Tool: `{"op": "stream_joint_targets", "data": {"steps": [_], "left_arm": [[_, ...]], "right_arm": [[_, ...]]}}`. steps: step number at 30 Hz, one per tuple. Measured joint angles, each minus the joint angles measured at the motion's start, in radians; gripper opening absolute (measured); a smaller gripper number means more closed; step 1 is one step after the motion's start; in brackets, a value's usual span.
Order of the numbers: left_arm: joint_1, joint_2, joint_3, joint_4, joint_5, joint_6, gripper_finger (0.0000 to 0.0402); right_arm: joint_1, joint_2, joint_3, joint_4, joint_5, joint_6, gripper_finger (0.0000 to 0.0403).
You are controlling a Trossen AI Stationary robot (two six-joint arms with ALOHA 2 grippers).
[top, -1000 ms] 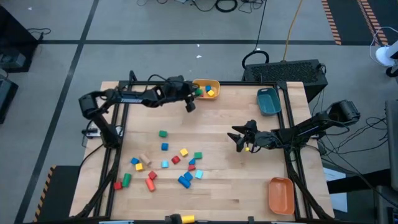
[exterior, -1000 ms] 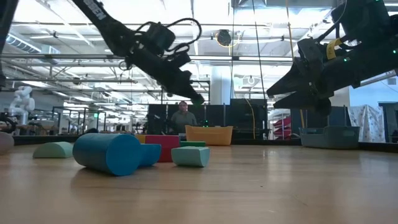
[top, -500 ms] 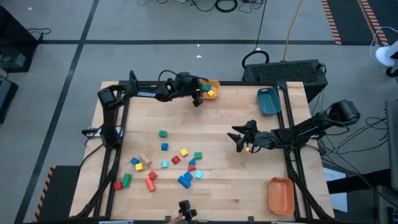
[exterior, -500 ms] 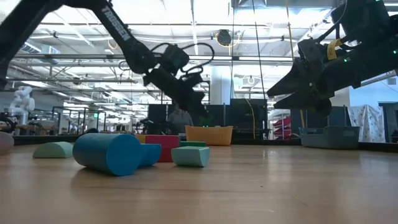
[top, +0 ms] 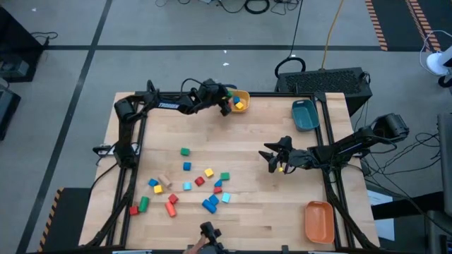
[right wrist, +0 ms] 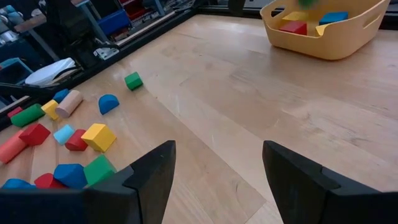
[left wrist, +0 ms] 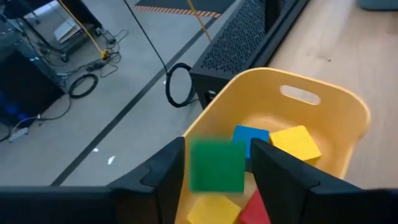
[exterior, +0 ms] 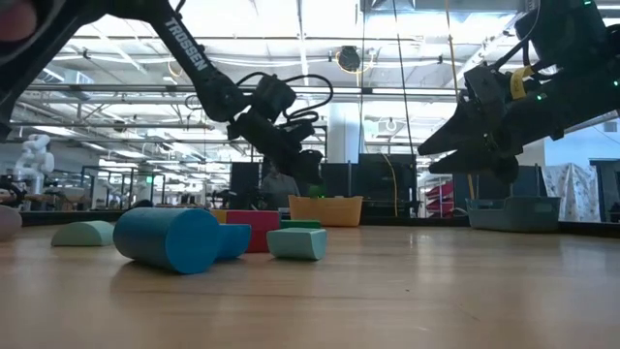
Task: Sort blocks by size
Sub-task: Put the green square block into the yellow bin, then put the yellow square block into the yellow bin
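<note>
The left tool (left wrist: 217,180) hung directly above the yellow bin (left wrist: 348,118) at the far edge of the counter (top: 282,219). Its fingers (left wrist: 171,171) stood apart, with a blurred green block (left wrist: 216,165) between them; whether the fingers touched that block could not be told. Below the tool, inside the bin, lay a blue block (left wrist: 250,138), a yellow block (left wrist: 296,143), a second yellow block (left wrist: 211,208) and a red block (left wrist: 255,208).

The right tool (right wrist: 214,165) was raised above bare counter at the right side, well apart from the left tool. Its fingers (right wrist: 149,174) were spread wide and held nothing. The loose blocks (right wrist: 74,134) lay scattered on the counter ahead of it: red, yellow, green, blue, cyan and plain wood pieces. A single green cube (right wrist: 133,80) lay beyond the cluster.

Farther from the right tool, a teal bin (top: 305,114) sat at the far right edge and an orange bin (top: 318,221) at the near right corner.
</note>
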Motion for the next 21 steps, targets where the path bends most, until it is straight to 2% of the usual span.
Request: {"op": "stream_joint_targets", "data": {"steps": [5,10,21], "left_arm": [[-0.001,0.000,0.000,0.005,0.020,0.000,0.0208],[-0.009,-0.003,0.000,-0.005,0.024,-0.001,0.0211],[-0.090,-0.142,0.000,-0.310,0.027,0.008,0.0212]], "right_arm": [[0.000,0.000,0.000,0.000,0.000,0.000,0.0228],[0.000,0.000,0.000,0.000,0.000,0.000,0.0228],[0.000,0.000,0.000,0.000,0.001,-0.001,0.0228]]}}
